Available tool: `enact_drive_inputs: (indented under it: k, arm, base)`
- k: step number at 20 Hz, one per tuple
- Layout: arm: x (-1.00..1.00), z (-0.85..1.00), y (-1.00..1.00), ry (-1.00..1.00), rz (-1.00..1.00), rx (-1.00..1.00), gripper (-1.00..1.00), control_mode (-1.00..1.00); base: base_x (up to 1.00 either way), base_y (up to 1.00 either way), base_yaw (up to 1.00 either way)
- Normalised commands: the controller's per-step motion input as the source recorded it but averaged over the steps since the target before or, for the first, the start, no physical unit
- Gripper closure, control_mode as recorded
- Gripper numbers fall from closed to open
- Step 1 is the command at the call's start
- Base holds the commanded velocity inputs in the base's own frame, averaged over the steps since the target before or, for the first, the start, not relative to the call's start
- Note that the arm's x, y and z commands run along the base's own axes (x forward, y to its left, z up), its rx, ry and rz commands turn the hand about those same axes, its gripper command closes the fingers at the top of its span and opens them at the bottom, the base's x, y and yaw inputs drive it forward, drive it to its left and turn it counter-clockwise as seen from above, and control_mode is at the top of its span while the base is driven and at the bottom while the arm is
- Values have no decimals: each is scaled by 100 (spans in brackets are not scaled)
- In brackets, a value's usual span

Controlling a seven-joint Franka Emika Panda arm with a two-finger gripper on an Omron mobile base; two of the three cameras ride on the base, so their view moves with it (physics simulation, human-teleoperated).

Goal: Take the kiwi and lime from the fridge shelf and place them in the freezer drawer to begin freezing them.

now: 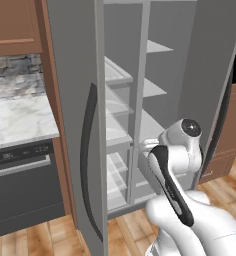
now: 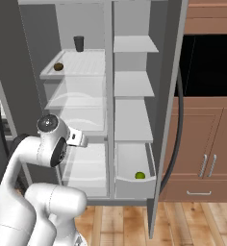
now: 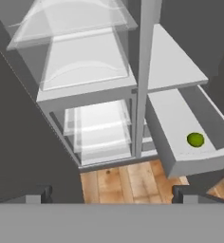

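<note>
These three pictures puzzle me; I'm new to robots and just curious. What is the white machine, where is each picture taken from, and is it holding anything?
The white machine is a robot arm on a base that can drive, standing before an open fridge in a rendered kitchen. Two pictures come from cameras on the base, behind the arm to its left and right. The third comes from a camera on the hand, looking along the tool; its two dark tips stand wide apart with nothing between them, so it holds nothing.

In the right base view, a small brownish kiwi lies on an upper fridge shelf, near a dark cup. Lower right, the pale freezer drawer is pulled out, and a green lime already lies inside it. The kiwi is yet to be moved.
</note>
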Motion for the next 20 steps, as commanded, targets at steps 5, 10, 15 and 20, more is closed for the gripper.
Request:
enact_drive_inputs:
  k: [5, 10, 15, 20]
  arm:
    - [0, 26, -7, 1, 14, 15, -100, -100]
    - [0, 0, 2, 0, 0, 0, -100, 100]
    - [0, 0, 0, 0, 0, 0, -100, 100]
    - [0, 0, 0, 0, 0, 0, -100, 100]
  base:
    - [0, 0, 0]
    - [0, 4, 0]
    - [10, 32, 2]
    - [16, 36, 13]
